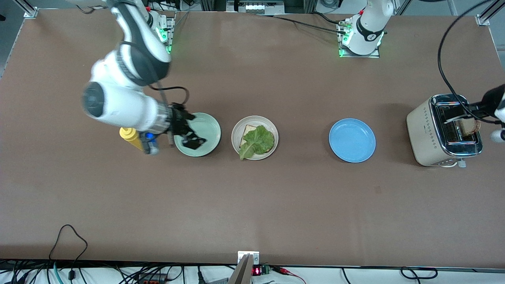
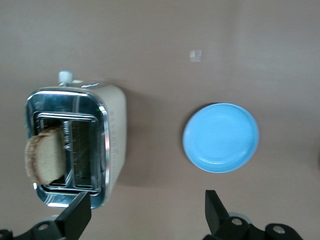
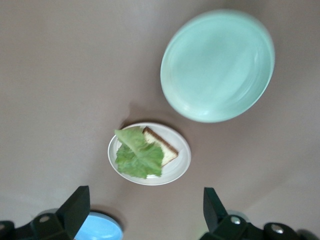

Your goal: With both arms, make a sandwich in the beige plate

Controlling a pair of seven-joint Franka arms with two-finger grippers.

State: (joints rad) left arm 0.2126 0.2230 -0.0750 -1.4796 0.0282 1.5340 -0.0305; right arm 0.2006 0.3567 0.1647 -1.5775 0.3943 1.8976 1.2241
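Nearest the front camera, in one row on the bench (image 1: 252, 205), lie the toaster (image 1: 444, 132) at the left arm's end, then the blue plate (image 1: 352, 140), the beige plate (image 1: 255, 137) and the mint plate (image 1: 207, 126), with a yellow bottle (image 1: 131, 137) just past the mint plate at the right arm's end. The beige plate holds one bread slice (image 1: 248, 130) with a lettuce leaf (image 1: 257, 142) lying on it, its tip hanging over the rim. The top slice (image 1: 469, 127) stands in a toaster slot, part of it above the rim.

The right gripper (image 1: 191, 136) hangs over the mint plate, jaws spread and empty. The left gripper (image 2: 147, 212) hovers over the toaster, jaws also spread, holding nothing.

The step in hand looks like fetching the second slice. To do it well, the left gripper should come straight down with one finger on each flat face of the slice, pinch the part that shows above the slot, and lift vertically so the bread clears the chrome without dragging. The right arm can wait clear of the beige plate.
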